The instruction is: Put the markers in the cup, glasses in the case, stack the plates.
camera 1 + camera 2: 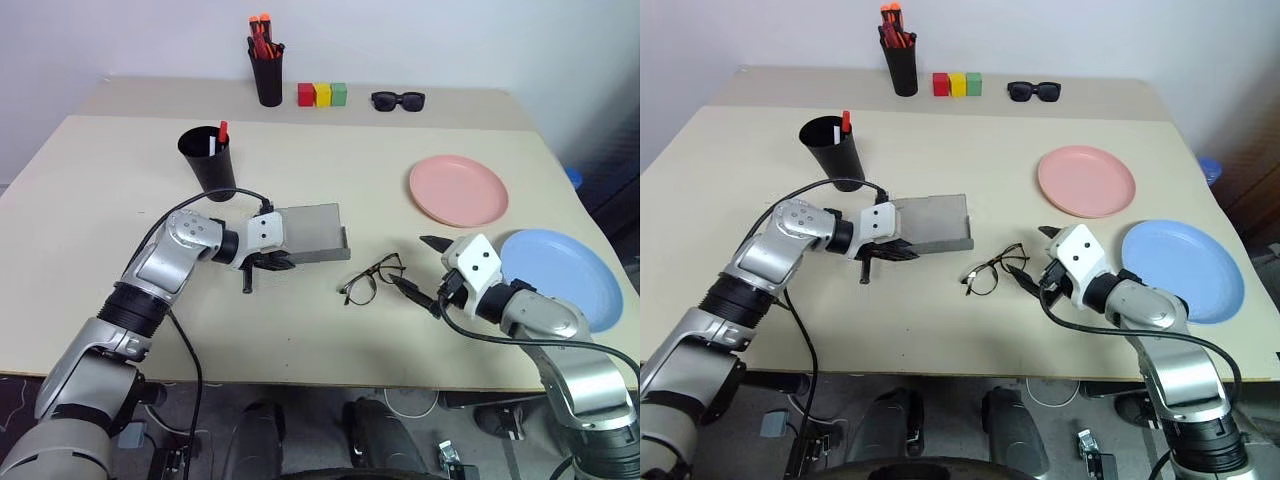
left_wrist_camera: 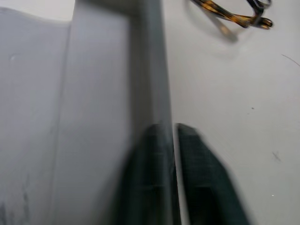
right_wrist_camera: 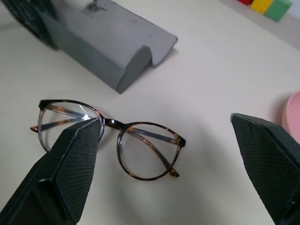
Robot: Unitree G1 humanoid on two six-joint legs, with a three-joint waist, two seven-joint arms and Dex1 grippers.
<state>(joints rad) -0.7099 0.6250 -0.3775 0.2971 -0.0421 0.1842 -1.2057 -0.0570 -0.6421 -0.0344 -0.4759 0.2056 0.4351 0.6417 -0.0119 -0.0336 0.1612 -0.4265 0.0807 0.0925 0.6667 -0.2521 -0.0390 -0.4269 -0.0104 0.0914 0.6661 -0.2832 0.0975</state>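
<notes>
Sunglasses (image 1: 398, 100) – blocks (image 1: 322, 95) – pen holder (image 1: 267, 75)

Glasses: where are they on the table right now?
In the left eye view the glasses lie on the table near its front edge, between the grey case to their left and the open right tool to their right.

Left hand (image 1: 268, 262) pinched narrow, right hand (image 3: 171, 164) wide open.

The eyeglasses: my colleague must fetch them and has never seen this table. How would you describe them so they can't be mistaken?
On the beige table, look near the front edge, between the grey oblong hard-shell case and the light blue round plate. There lie thin dark-framed eyeglasses with round clear lenses, arms unfolded. Unlike the chunky black sunglasses at the far edge, their lenses are see-through.
</notes>
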